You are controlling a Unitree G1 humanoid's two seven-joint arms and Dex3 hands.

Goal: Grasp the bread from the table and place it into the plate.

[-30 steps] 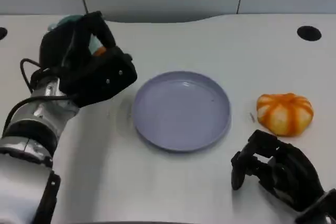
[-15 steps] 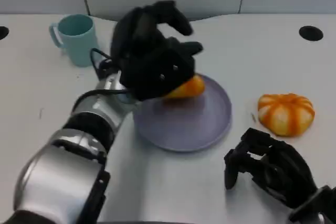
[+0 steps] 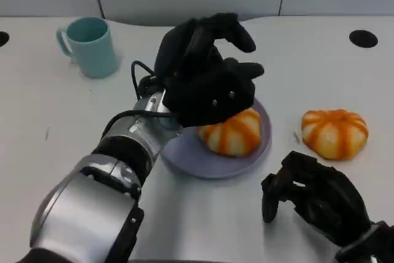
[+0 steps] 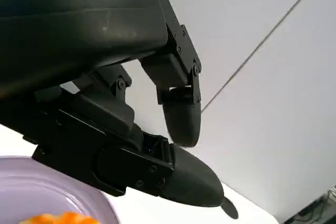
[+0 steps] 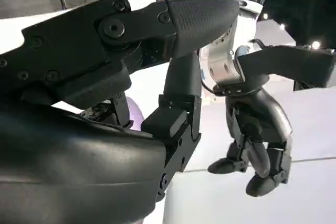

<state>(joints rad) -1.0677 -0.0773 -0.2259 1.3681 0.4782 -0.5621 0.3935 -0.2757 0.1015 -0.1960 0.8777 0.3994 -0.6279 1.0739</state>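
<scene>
An orange-and-white striped bread (image 3: 234,133) lies on the lilac plate (image 3: 178,152) at the middle of the table. My left hand (image 3: 206,81) hovers just over it with its fingers (image 4: 181,114) lifted and spread, gripping nothing. In the left wrist view a sliver of the bread (image 4: 58,217) shows on the plate (image 4: 31,192) below the hand. A second striped bread (image 3: 335,132) sits on the table right of the plate. My right hand (image 3: 320,198) rests near the front right edge, fingers curled in, holding nothing. The right wrist view shows the left hand (image 5: 257,150) hanging above the table.
A teal mug (image 3: 92,46) stands at the back left. A black round hole (image 3: 362,38) marks the table's far right, another the far left edge. The white tabletop ends at a grey wall behind.
My left hand has carried the bread from beside the mug to over the plate. The bread now lies on the plate and the fingers have lifted off it. The right hand barely moved.
</scene>
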